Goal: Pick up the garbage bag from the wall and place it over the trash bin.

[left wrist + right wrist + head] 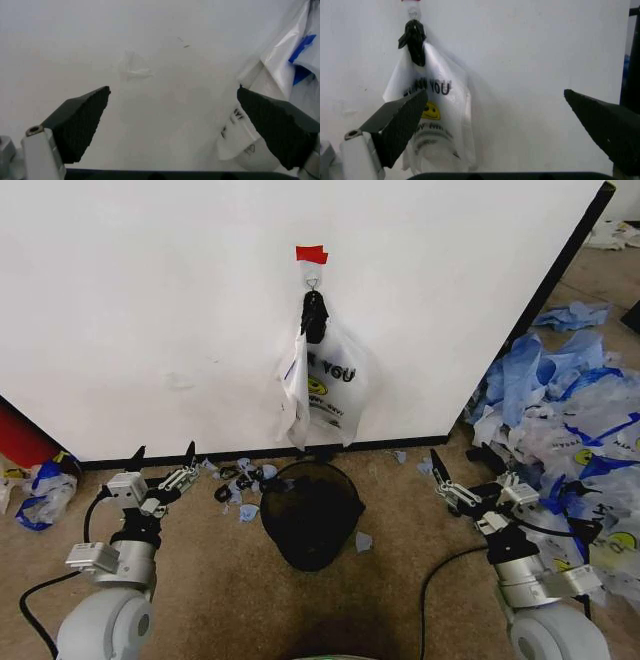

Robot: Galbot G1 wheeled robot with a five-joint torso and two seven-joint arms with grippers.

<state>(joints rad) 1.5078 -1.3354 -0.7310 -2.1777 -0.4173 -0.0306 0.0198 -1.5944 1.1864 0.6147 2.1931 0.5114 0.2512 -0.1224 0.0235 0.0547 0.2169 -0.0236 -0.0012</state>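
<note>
garbage bag point(325, 385) hangs by its knotted handles from a hook point(313, 281) on the wall point(150, 300), above the trash bin point(308, 513), so it drops straight down. left gripper point(163, 458) and right gripper point(455, 472), both spread wide, flank the bin. from the left wrist, bag edge sits beyond one finger point(272, 125). from the right wrist, "you" and a smiley print point(431, 111) show past a finger point(400, 122).

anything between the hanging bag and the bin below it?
Nothing solid. In the head view the garbage bag hangs on the wall directly above the trash bin; between them show bare wall and its black base strip.
</note>
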